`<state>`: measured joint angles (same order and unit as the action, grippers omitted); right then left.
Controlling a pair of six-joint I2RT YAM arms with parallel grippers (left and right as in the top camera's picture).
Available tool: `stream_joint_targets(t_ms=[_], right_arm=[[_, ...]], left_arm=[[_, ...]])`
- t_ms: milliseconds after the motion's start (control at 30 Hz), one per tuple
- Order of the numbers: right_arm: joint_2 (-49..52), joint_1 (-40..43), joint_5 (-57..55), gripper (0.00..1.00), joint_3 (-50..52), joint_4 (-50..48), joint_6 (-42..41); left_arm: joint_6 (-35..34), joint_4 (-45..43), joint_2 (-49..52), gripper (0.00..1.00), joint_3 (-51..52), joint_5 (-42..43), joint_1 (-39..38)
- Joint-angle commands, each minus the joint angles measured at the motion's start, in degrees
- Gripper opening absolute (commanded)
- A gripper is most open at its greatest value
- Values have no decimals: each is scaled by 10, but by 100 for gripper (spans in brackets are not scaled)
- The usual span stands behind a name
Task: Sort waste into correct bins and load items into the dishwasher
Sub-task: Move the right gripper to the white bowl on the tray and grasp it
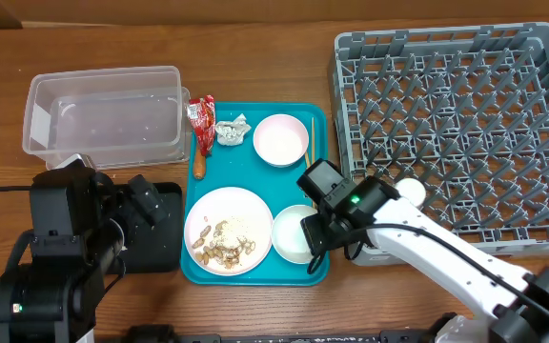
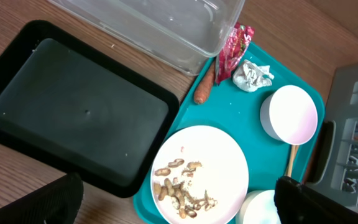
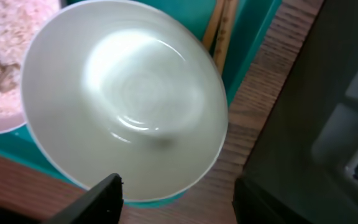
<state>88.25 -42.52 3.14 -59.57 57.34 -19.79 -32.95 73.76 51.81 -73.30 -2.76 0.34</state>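
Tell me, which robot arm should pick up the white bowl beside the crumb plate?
Right. The right arm hangs right over the white bowl, jaws apart astride its rim, beside the dish rack. The left arm sits over the black tray, farther away.

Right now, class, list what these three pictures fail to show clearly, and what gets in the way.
Black tray: overhead, the left arm covers most of it.
Chopsticks: right wrist view, blurred, running behind the white bowl.
Dish rack: left wrist view, cut by the right edge.
Right pincer: right wrist view, bottom edge cuts it; bowl contact unclear.
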Motion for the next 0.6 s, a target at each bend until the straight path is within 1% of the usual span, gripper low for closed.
stream_joint_targets(t_ms=[0,100,200,333,400,567], right_arm=[[26,-3,1,53,3,-14,7],[43,-3,1,53,3,-23,7],[56,-3,1,49,3,-30,7],[57,-3,-1,49,3,-42,7],[57,-3,0,42,3,-47,6],[57,-3,0,41,3,-52,4]], left_arm=[[-9,-1,-1,100,-8,5,-3],[-9,-1,-1,100,-8,5,-3],[-9,-1,-1,100,-8,5,-3],[-9,-1,-1,100,-8,5,-3],[-9,-1,-1,100,-8,5,-3],[-9,-1,-1,100,-8,5,-3]])
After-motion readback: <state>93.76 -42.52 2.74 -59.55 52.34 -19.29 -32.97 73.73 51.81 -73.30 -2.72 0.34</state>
